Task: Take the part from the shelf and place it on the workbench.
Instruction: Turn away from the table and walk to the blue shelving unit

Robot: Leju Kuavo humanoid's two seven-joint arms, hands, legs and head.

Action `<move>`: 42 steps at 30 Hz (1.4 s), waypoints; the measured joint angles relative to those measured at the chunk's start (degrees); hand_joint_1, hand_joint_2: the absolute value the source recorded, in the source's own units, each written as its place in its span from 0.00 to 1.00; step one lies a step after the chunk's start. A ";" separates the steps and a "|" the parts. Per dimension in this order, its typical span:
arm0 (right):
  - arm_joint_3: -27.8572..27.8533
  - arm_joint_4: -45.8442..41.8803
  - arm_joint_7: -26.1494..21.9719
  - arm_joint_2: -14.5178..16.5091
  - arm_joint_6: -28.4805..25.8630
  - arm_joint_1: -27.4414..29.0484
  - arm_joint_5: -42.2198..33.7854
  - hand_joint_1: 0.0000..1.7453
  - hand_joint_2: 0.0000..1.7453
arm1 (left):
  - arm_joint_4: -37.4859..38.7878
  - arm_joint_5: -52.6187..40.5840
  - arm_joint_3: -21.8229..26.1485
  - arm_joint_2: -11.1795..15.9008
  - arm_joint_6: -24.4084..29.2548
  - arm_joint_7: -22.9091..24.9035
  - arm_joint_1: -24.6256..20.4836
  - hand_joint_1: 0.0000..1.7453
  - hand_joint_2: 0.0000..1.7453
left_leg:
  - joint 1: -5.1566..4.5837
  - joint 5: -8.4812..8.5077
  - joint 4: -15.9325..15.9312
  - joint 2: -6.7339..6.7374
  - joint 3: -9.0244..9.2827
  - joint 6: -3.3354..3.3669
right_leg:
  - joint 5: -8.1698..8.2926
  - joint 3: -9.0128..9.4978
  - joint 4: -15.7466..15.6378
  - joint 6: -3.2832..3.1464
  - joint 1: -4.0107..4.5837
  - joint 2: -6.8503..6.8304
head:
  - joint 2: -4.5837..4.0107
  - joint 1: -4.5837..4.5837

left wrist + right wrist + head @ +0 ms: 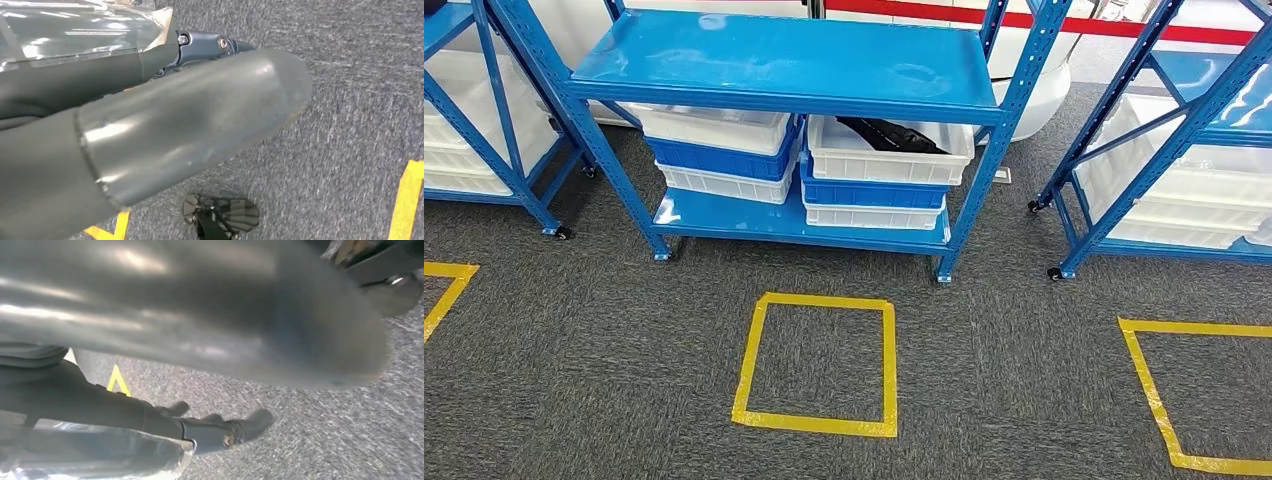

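Fingers: left hand (pixel 165 125) and right hand (pixel 200 310) hang over carpet, spread or curled not discernible. Part: black item (pixel 886 133) in top white bin (pixel 890 152), lower level of blue shelf (pixel 784 70) (right stack). Advice: step close, reach under upper deck.

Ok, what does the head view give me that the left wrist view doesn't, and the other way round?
Head view alone: the blue shelf, its stacked white and blue bins, and a dark part lying in the top right bin; also a complete yellow tape square on the floor before the shelf.
Left wrist view alone: the left hand, close up, its thick grey thumb across the frame, holding nothing visible; whether its fingers are curled cannot be told.
Both: grey carpet and yellow floor tape.
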 joint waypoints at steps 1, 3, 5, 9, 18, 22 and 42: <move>0.00 0.00 -0.01 0.02 0.00 0.03 0.02 0.00 0.00 | 0.00 -0.01 0.00 0.03 0.02 0.02 -0.01 0.00 0.00 | -0.11 -0.26 0.01 -0.01 0.20 0.18 | -1.43 -2.70 4.13 -0.02 0.02 0.00 | 0.00 0.04; 0.00 0.00 0.05 -0.04 -0.01 0.28 0.05 0.00 0.00 | 0.01 -0.05 0.00 -0.03 0.03 0.08 0.06 0.00 0.00 | -0.37 -0.98 0.02 -0.21 0.97 0.22 | -0.94 -5.18 6.03 0.75 0.12 0.00 | 0.00 0.04; 0.00 0.01 0.10 -0.12 -0.04 0.50 0.07 0.00 0.00 | 0.02 -0.09 0.00 -0.12 0.03 0.14 0.13 0.00 0.00 | -0.56 -1.94 0.00 -0.36 2.11 -0.01 | 3.83 -3.41 -1.08 1.63 0.35 -0.08 | 0.00 0.08; 0.00 0.11 0.11 -0.04 -0.09 0.49 0.10 0.00 0.00 | 0.13 -0.14 0.04 -0.07 0.05 0.28 0.02 0.00 0.00 | -1.35 -4.29 0.55 -0.29 3.78 -0.93 | 8.74 -1.04 -10.99 -0.30 0.49 -0.73 | 0.00 -0.01; 0.00 0.11 0.17 0.17 -0.11 0.30 0.44 0.00 0.00 | 0.08 -0.26 0.04 0.12 -0.08 0.99 -0.01 0.00 0.00 | 0.08 -10.12 16.95 -0.02 -7.69 -3.67 | 6.52 2.90 -10.98 -2.36 -0.67 -0.26 | 0.00 -0.20; 0.00 0.11 0.17 0.15 -0.11 0.42 0.46 0.00 0.00 | 0.18 -0.24 0.06 0.16 -0.10 1.08 0.01 0.00 0.00 | 0.99 -1.40 6.00 0.34 -5.49 -4.39 | 4.42 5.36 -10.92 -0.81 -0.95 -0.13 | 0.00 -0.29; 0.00 0.09 0.17 -0.09 0.06 0.35 0.65 0.00 0.00 | 0.47 -0.39 0.09 -0.34 0.14 1.42 -0.01 0.00 0.00 | -1.92 -2.91 4.53 -0.31 0.42 -1.05 | 6.32 0.02 -10.28 -3.76 1.71 -0.21 | 0.00 0.11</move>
